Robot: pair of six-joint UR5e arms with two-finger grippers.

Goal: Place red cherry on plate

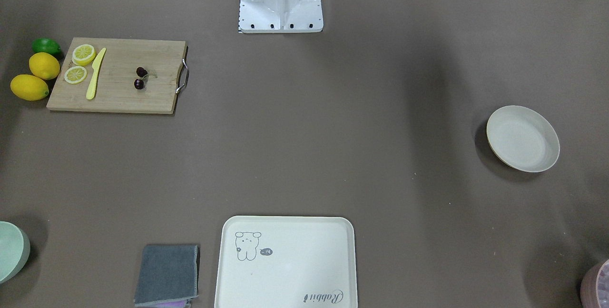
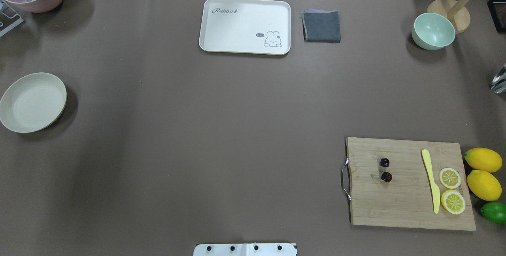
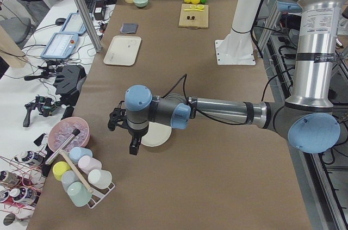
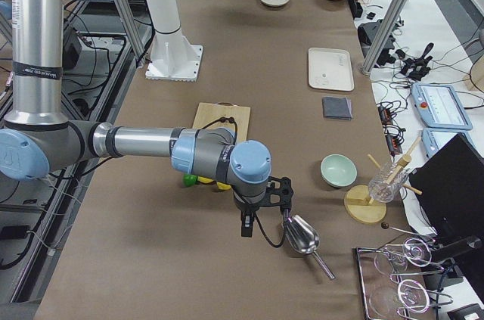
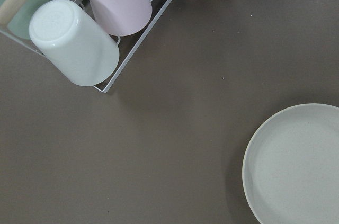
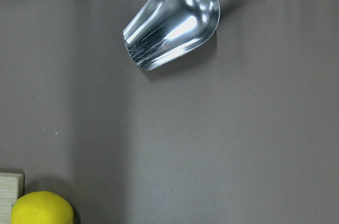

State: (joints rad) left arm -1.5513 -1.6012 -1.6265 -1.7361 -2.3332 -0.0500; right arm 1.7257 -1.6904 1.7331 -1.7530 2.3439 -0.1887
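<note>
Overhead exterior: red cherry (image 2: 386,177) on cutting board (image 2: 407,196), plate (image 2: 33,101) well apart.
Pick-up is not yet begun; the right gripper (image 4: 265,205) should likely reach the red cherry. Its jaws, and those of the left gripper (image 3: 124,129), cannot be told.

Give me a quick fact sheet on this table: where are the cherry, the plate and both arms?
cherry: the red cherry lies on the cutting board, untouched
plate: the plate is empty, at the table's opposite end
left arm: above the table near the plate
right arm: above the table near the metal scoop
jaws: open or shut, cannot tell
</note>
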